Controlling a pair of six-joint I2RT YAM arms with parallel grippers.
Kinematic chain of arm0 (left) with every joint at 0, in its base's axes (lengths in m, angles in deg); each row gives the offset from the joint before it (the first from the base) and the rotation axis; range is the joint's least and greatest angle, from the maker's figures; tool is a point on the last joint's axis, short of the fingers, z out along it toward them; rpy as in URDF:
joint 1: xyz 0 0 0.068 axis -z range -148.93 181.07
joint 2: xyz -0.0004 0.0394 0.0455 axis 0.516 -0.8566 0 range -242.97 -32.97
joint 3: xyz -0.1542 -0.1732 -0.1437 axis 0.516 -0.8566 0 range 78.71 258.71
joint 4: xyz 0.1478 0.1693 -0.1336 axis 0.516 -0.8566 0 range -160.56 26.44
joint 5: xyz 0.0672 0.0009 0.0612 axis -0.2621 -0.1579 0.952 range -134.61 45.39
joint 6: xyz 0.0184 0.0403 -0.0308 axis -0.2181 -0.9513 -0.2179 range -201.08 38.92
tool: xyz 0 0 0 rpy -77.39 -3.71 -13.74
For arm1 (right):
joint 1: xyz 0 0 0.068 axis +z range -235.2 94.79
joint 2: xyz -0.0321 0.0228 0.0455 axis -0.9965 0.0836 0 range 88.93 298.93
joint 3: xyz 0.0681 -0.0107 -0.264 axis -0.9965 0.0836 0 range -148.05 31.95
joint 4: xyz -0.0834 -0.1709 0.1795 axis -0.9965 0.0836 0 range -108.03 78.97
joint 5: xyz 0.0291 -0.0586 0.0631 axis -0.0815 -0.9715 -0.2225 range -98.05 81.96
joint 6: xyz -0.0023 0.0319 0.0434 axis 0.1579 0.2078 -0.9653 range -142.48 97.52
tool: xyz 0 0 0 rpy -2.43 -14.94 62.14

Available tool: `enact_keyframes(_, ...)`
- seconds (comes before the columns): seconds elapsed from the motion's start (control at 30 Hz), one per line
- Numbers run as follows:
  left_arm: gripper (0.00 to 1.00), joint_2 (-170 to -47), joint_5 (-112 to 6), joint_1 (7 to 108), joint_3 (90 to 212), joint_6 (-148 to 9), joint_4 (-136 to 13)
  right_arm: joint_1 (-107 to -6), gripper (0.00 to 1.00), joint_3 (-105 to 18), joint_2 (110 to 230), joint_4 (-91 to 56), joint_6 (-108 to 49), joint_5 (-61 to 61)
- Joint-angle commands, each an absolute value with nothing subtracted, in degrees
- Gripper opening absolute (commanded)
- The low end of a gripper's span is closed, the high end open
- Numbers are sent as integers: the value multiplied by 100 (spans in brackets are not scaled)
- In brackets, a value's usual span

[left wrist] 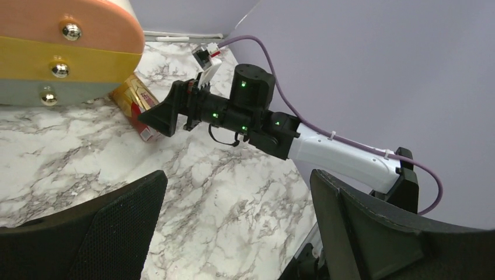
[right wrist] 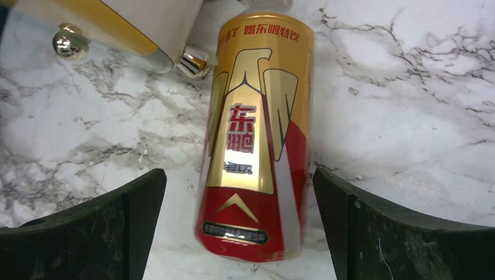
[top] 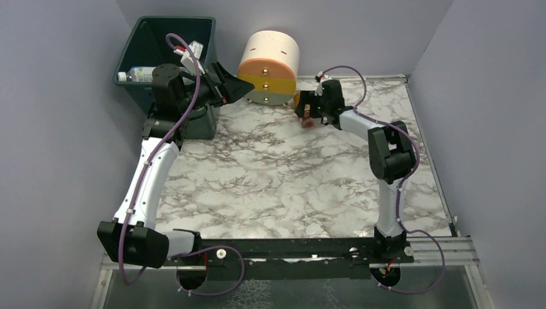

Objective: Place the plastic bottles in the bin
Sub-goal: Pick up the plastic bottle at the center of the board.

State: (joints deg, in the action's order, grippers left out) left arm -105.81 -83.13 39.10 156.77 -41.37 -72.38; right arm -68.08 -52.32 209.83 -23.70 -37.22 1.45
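Marble-patterned table (top: 277, 180), task judged nearly complete: tall dark green plastic bin (top: 174, 19) at 11 o'clock holds at least 1 clear plastic bottle (top: 138, 74), while 1 gold-and-red bottle (right wrist: 257, 134) lies at 12 o'clock, ungripped between the spread jaws of the right gripper (right wrist: 238, 175); left gripper (left wrist: 238, 181) likewise apart, empty.

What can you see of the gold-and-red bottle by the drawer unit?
The gold-and-red bottle is a glossy cylinder: gold label with red Chinese characters, red band at one end, plastic by its look. It lies on its side on the marble table, the other end beside the drawer unit; contact there is unclear. The right claw straddles it, open, fingers not touching.
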Motion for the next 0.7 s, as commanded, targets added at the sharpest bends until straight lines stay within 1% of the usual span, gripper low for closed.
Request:
enact_keyframes(0.0, 99, -10370, -8013, 4008, 15651, -4452, -7483, -6559, 99, -5820, 21405, -1703, -3110, -1168)
enact_keyframes(0.13, 99, -10372, -7990, 4054, 15679, -4494, -7538, -6447, 99, -6105, 21635, -1390, -2921, -1621)
enact_keyframes(0.3, 99, -10327, -7961, 4094, 15644, -4504, -7561, -6435, 100, -6239, 21765, -1278, -2861, -1703)
enact_keyframes(0.37, 99, -10315, -7946, 4115, 15649, -4504, -7566, -6434, 99, -6261, 21799, -1242, -2856, -1673)
enact_keyframes(0.47, 99, -10311, -7941, 4134, 15492, -4504, -7560, -6427, 93, -6213, 21785, -1255, -2882, -1630)
enact_keyframes(0.67, 99, -10352, -7946, 4176, 15446, -4504, -7559, -6429, 77, -5749, 21360, -1677, -2933, -1589)
